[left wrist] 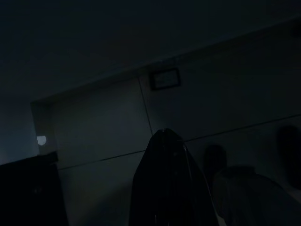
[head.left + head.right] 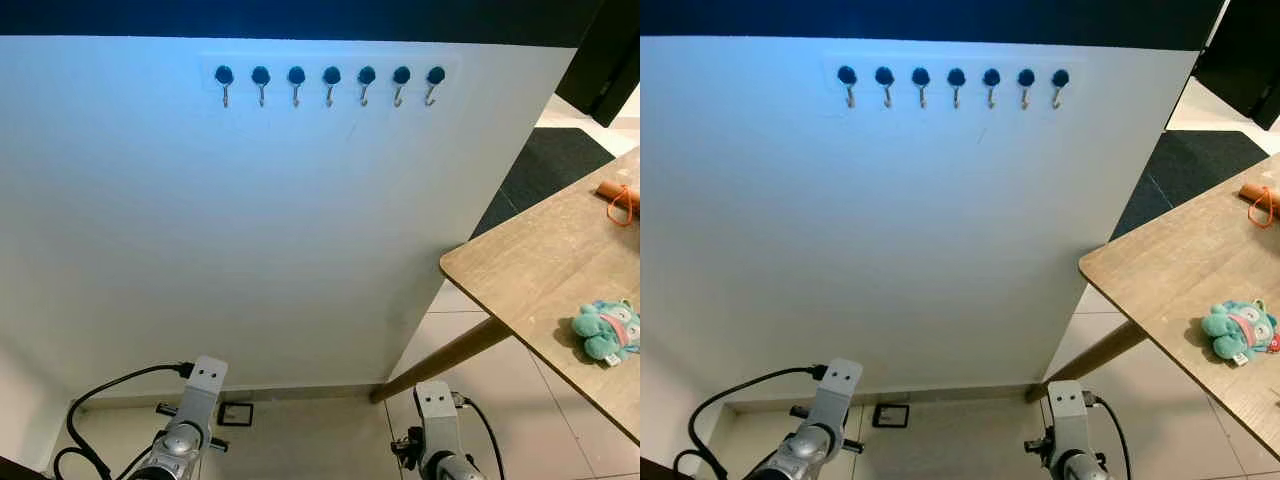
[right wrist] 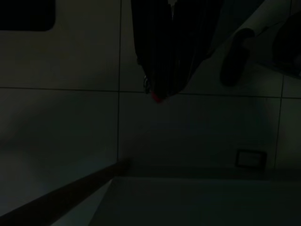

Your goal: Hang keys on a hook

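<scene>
Overhead, seven hooks [image 2: 330, 85] bare on the white wall [image 2: 250, 220], both arms hanging idle by the floor, fingers too dark to tell, keys perhaps on the worktop [image 2: 530, 270].

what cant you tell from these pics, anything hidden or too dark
- Right gripper: the right wrist view is too dark to tell what the small metal and red bit at the fingertips is, or how the fingers stand.
- Left gripper: the left wrist view is dark; open or shut is unclear.
- Orange loop on the table: cut off by the left eye view's right edge.
- Hooks: too small to see their shape well.
</scene>
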`<state>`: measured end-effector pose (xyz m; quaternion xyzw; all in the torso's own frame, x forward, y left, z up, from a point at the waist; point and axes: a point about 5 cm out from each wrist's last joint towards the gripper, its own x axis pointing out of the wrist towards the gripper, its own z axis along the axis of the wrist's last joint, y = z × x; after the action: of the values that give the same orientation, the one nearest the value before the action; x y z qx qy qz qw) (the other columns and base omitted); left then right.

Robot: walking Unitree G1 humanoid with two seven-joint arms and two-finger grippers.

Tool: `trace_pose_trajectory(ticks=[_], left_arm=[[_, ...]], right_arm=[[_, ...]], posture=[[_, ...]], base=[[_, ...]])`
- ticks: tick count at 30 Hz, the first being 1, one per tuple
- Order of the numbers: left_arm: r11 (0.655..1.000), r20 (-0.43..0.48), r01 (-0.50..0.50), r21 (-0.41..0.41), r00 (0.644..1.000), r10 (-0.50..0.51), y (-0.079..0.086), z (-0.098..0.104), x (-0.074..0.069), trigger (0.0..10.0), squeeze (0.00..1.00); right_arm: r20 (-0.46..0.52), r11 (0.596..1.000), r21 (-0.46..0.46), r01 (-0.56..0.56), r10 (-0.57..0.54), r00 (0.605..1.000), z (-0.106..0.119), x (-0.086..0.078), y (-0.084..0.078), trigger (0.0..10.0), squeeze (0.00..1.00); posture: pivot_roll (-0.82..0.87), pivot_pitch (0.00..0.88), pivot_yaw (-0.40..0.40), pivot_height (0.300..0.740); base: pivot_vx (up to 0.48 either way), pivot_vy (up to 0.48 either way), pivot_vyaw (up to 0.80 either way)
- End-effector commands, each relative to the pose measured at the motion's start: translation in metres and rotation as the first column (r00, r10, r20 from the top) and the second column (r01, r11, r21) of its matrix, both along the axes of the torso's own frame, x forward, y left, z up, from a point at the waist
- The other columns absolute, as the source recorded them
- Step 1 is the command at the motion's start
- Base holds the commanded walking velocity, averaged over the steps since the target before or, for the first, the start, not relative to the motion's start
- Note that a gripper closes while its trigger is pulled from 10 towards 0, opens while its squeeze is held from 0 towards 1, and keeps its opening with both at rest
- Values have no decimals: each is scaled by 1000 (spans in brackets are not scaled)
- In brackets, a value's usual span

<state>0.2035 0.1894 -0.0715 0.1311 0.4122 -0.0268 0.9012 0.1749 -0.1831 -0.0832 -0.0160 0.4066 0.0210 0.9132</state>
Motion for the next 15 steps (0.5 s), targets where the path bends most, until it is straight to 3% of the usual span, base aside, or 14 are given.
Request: trace_pose_trajectory(ticks=[1, 15], left_arm=[[1000, -12, 4, 17, 1000, -4, 6, -1, -2, 10000, 0], [1000, -16, 15, 18, 1000, -14, 2, -1, -1, 10000, 0]], right_arm=[[5, 1000, -1, 11, -11, 1000, 1, 1, -2, 10000, 0], [36, 1000, -11, 17, -17, 999, 5, 8, -5, 10000, 0]], posture=[[78, 0, -44, 740], [65, 0, -39, 740]], base=[[0, 0, 0], [0, 0, 0]])
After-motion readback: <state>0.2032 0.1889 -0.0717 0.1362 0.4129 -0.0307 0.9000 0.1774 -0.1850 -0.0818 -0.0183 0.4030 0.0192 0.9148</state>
